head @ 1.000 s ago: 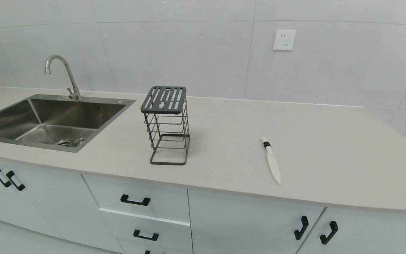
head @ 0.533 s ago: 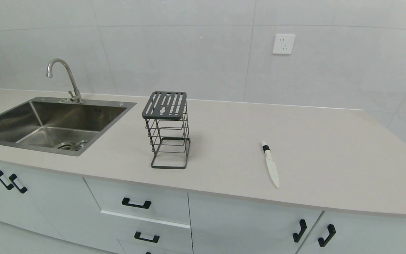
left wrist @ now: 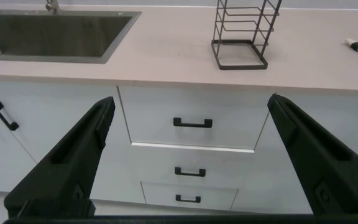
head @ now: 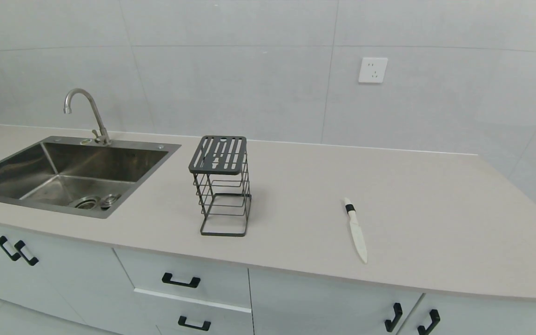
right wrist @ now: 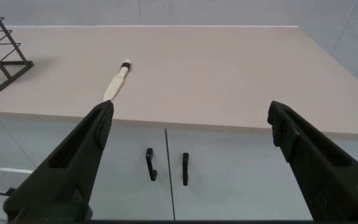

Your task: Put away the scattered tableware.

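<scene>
Lying on the counter [head: 412, 186] at 3 o'clock from the rack [head: 218, 154], handle toward 12, tip toward 6, the knife [head: 355, 230] looks nearer the right gripper [right wrist: 190, 107], whose jaws, like those of the left gripper [left wrist: 190, 101], stand wide apart.

— What do we have on the pale stone countertop [head: 296, 186]?
— At our left, the stainless steel sink [head: 110, 144] is set into it, with the curved metal faucet [head: 103, 138] at its back rim, next to the grey tiled wall [head: 231, 83].
— And right of the sink?
— We see the dark wire rack with a slotted top [head: 219, 153] standing upright near the sink's right side. Well apart, farther right, the white knife with a black band [head: 355, 230] lies flat near the front edge, handle toward the wall.
— Behind it?
— The white wall socket [head: 372, 70] sits up on the wall. Below the countertop we find the white drawers with black handles [head: 179, 272] under the rack, and the white cabinet doors [head: 333, 307] under the knife.
</scene>
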